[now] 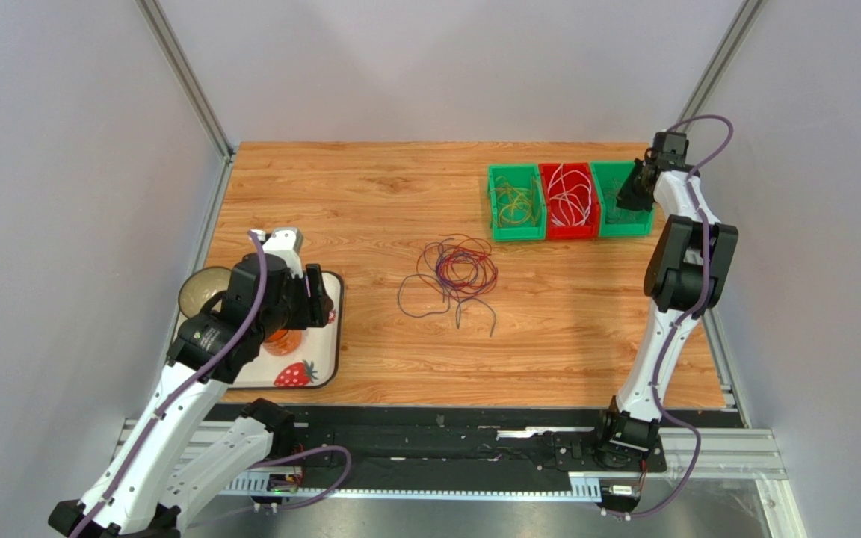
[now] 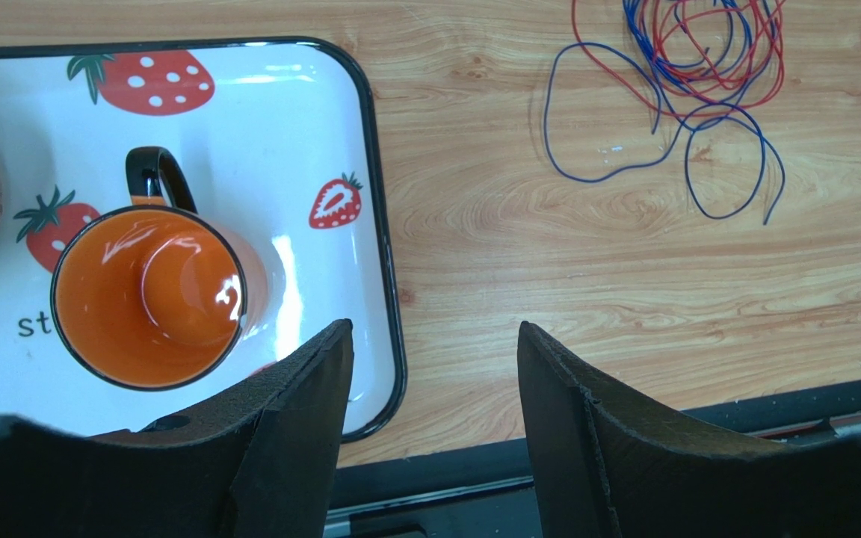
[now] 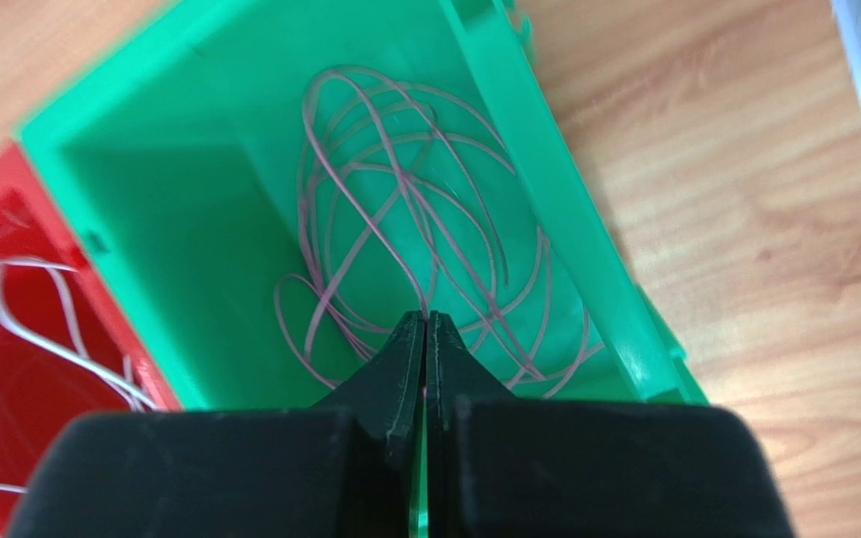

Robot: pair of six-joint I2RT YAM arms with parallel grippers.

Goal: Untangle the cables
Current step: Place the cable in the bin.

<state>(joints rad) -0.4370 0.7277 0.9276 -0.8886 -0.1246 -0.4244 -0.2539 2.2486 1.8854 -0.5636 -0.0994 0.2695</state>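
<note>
A loose tangle of red, blue and purple cables [image 1: 454, 272] lies on the wooden table at mid-centre; it also shows at the top right of the left wrist view [image 2: 693, 67]. My right gripper [image 1: 635, 185] hangs over the right green bin [image 1: 623, 213]. In the right wrist view its jaws [image 3: 425, 316] are pressed together on a strand of the pink cable [image 3: 301, 213] that lies coiled in this bin [image 3: 547, 202]. My left gripper [image 1: 317, 297] is open and empty [image 2: 429, 336] above the tray's right edge, well left of the tangle.
Three bins stand in a row at the back right: a left green bin [image 1: 515, 230] with yellowish cables, a red bin [image 1: 569, 230] with white cables, and the right green one. A strawberry-print tray [image 2: 385, 280] holds an orange mug [image 2: 143, 297]. A bowl [image 1: 202, 291] sits at the tray's left.
</note>
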